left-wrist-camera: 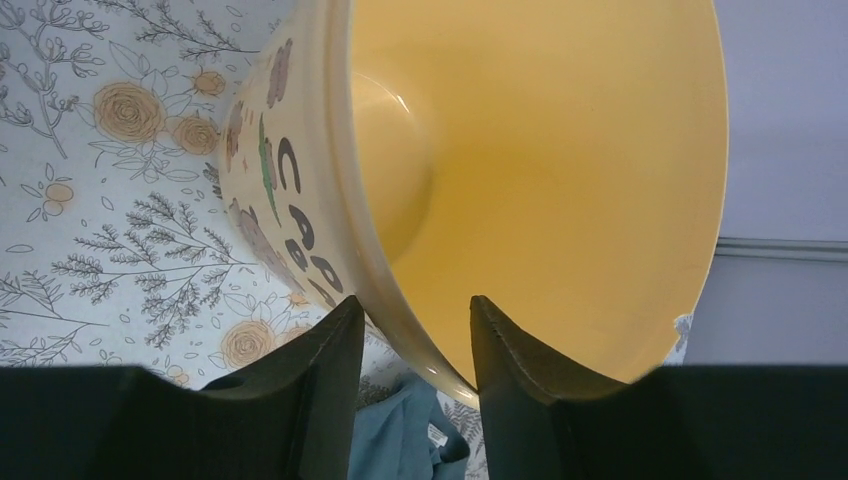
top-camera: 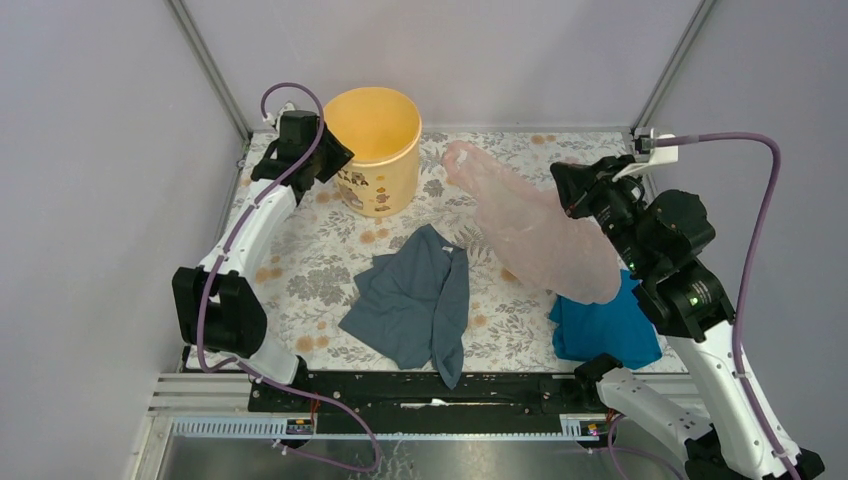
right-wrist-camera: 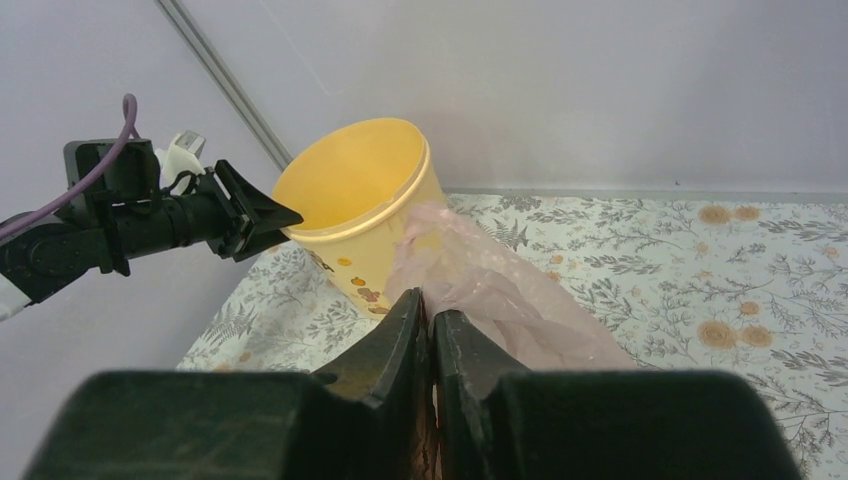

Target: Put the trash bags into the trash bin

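The trash bin, a yellow-orange bucket with cream printed sides, stands at the back left and looks a little tilted. My left gripper is at its left rim. In the left wrist view one finger is outside the wall and one inside, and the gripper is closing on the rim of the bin. My right gripper is shut on the trash bag, a pale pink film that hangs in the air right of the bin. In the right wrist view the bag bunches out from the shut gripper, with the bin behind it.
A grey-blue cloth lies crumpled on the floral table cover at the centre front, also seen in the left wrist view. A bright blue cloth lies under the hanging bag at the front right. Grey walls enclose the back and sides.
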### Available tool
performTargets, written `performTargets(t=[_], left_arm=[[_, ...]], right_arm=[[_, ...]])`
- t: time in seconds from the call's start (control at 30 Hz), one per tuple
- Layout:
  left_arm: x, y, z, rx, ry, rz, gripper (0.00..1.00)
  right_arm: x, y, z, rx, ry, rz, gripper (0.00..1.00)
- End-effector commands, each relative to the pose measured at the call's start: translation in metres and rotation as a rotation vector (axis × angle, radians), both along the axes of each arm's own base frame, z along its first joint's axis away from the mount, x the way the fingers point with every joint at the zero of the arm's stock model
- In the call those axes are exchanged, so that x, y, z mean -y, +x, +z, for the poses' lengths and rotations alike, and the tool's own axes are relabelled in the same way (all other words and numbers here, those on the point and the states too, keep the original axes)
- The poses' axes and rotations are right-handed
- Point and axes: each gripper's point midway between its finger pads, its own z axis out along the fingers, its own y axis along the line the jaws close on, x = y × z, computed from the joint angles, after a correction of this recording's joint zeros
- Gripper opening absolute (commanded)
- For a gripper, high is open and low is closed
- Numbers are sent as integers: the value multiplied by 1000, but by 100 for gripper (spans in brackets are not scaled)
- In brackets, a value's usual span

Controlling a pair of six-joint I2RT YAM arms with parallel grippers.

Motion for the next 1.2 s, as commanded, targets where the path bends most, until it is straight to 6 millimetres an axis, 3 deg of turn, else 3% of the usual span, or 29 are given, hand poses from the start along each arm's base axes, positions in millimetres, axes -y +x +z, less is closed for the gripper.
performTargets(t=[0.0, 0.17, 0.43, 0.57, 0.7, 0.87, 1.03, 1.17], left_arm=[[16, 6, 17, 76, -5, -121, 44], [26, 3, 18, 85, -13, -191, 36], [62, 4, 21, 73, -141, -344, 17], [92, 4, 34, 77, -218, -413, 11], [137, -2, 50, 97, -253, -474, 11], [197, -15, 51, 105, -264, -531, 4], [229, -23, 35, 80, -273, -537, 3], [242, -32, 27, 73, -253, -539, 4]], right_arm=[[-1, 1, 32, 84, 3, 7, 16], [9, 1, 81, 191, 36, -47, 18], [11, 0, 152, 331, 83, -57, 18], [15, -1, 180, 387, 91, -77, 18], [14, -4, 206, 436, 106, -67, 18], [1, -12, 244, 514, 173, 14, 18], [-28, -11, 270, 571, 243, 160, 18], [-47, -4, 287, 594, 306, 248, 17]])
